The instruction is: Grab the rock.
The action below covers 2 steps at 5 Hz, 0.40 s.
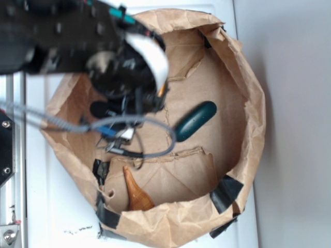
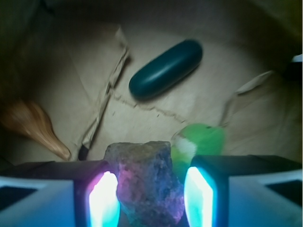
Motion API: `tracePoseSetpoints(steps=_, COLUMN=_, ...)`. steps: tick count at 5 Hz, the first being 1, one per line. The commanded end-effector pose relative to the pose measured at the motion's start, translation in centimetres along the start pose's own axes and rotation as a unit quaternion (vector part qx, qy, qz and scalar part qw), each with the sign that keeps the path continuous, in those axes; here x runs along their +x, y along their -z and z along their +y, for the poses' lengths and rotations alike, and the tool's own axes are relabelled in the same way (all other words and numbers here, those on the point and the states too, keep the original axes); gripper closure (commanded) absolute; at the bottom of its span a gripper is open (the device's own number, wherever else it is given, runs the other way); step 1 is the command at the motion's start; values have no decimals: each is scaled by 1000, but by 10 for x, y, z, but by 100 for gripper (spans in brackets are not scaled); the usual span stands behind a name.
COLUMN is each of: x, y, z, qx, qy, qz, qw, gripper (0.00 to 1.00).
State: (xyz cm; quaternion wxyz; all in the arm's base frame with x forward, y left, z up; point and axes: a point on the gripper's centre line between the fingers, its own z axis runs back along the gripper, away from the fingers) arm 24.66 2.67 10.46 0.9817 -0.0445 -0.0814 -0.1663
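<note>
The rock (image 2: 147, 182), a rough dark brown lump, fills the gap between my gripper's (image 2: 151, 198) two glowing pads in the wrist view. The left pad (image 2: 104, 201) presses its side and the right pad (image 2: 199, 198) stands against its other side, so the gripper is shut on it. In the exterior view the gripper (image 1: 120, 137) hangs low inside the paper bag, and the arm and cables hide the rock there.
A green plush toy (image 2: 201, 139) lies just behind the rock on the right. A smooth dark green oblong (image 1: 195, 120) (image 2: 165, 68) rests mid-bag. An orange-brown cone (image 1: 137, 192) (image 2: 31, 125) lies by the bag's rolled wall (image 1: 253, 119), which rings everything.
</note>
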Motion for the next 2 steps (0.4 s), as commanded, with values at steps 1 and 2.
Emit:
tracePoseSetpoints(steps=1, x=24, y=-37, z=4, qx=4, qy=-26, qz=-46, qw=999, gripper=100)
tracePoseSetpoints(steps=2, x=24, y=-37, z=4, qx=20, qy=-28, qz=-44, qw=998, gripper=100)
